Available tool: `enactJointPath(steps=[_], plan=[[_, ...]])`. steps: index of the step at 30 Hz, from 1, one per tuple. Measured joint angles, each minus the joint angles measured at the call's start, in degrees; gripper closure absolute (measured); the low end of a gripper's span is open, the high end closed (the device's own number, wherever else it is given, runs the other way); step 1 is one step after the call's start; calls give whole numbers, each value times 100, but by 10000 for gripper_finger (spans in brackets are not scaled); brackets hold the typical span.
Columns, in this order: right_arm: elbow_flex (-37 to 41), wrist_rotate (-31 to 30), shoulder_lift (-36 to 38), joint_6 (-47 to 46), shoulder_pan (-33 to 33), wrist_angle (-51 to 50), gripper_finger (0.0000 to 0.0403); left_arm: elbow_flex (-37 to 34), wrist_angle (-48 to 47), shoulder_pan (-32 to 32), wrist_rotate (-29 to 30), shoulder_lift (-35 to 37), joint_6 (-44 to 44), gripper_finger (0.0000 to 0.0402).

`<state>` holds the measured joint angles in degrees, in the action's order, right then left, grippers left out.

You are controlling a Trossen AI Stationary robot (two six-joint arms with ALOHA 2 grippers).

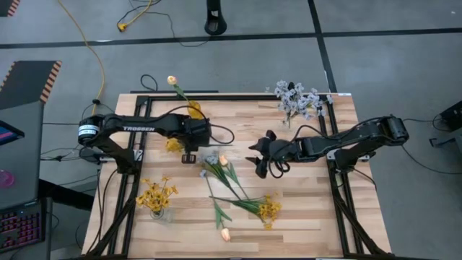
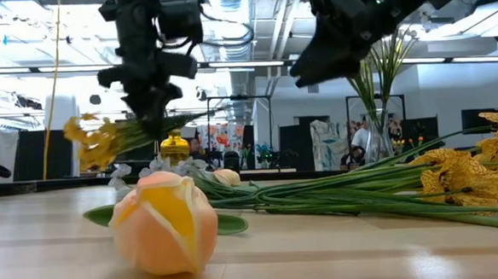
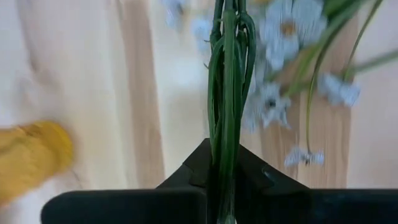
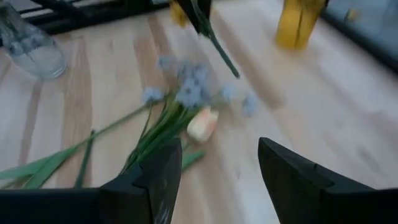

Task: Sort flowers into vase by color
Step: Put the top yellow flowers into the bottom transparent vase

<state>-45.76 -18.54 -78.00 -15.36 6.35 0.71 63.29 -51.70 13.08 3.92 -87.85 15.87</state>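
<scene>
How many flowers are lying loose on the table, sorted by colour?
Yellow sprigs: 1
Peach tulips: 2
Blue-white sprays: 1
Total: 4 loose, plus one yellow stem held in the left gripper.

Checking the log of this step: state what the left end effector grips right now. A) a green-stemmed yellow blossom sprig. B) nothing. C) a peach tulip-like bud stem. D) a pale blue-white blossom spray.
A: the left end effector is shut on green stems, and the low view shows the yellow blossom sprig hanging from it above the table.
</scene>
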Motion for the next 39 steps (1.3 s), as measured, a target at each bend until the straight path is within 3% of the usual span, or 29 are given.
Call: enactJointPath(steps=[10,18,27,39], plan=[[-2,-151,0,2068,0,1497,163,361,23,0,-7,0,-8,382],[-4,-148,-15,2904,-92,2126,163,363,296,0,-130,0,-64,381],[-182,-71,-336,2929,-242,2182,163,363,655,0,-357,0,-67,381],[-2225,29,-2149,3867,-232,679,163,363,660,0,-355,0,-143,381]])
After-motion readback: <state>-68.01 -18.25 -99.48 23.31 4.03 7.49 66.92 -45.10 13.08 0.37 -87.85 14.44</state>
